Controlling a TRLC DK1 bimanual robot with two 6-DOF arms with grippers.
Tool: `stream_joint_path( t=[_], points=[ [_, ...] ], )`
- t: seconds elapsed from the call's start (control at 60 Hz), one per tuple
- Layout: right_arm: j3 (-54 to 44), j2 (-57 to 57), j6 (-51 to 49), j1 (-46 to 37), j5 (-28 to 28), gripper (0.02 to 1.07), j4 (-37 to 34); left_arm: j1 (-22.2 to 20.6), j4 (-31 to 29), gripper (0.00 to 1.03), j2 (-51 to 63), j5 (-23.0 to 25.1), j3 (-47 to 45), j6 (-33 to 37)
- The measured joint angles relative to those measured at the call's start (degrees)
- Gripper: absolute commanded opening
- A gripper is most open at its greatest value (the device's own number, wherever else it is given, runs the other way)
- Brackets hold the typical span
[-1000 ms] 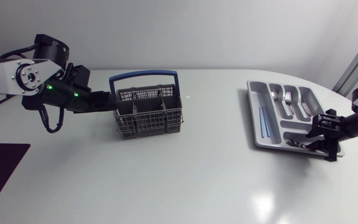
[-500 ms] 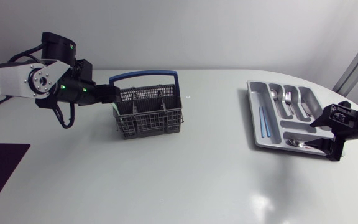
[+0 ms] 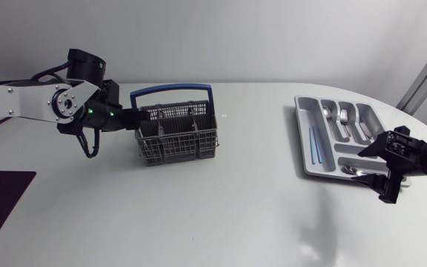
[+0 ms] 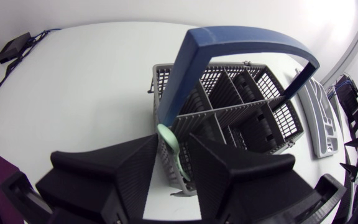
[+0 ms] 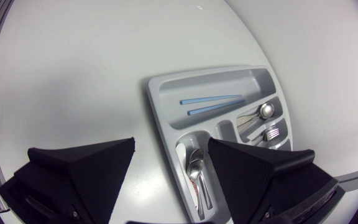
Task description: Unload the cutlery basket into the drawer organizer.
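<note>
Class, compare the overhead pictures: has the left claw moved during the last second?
Yes. The left claw has moved rightward in the head view, closer to the cutlery basket, which has stayed put.

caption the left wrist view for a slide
left tool at a grey plastic cutlery basket with blue arched handle, pale green utensil at its tip

The left arm has swung in closer, and its pincer [image 3: 141, 117] is now right up against the cutlery basket [image 3: 176, 133]. The right pincer [image 3: 380, 174] has lifted higher over the drawer organizer [image 3: 306, 141], still above its near corner.
</note>
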Motion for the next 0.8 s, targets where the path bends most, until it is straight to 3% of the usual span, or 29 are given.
stream_joint_path(
  t=[0.533, 0.8],
  points=[
    [-3.3, -3.8, 0.8, 1.5, 0.0, 0.88, 0.2, -0.3, 0.9, 0.24, 1.6, -1.7, 0.0, -0.2],
    [-3.7, -4.0, 0.8, 1.5, 0.0, 0.88, 0.4, -0.4, 1.2, 0.14, 1.6, -1.9, 0.0, -0.4]
  ],
)
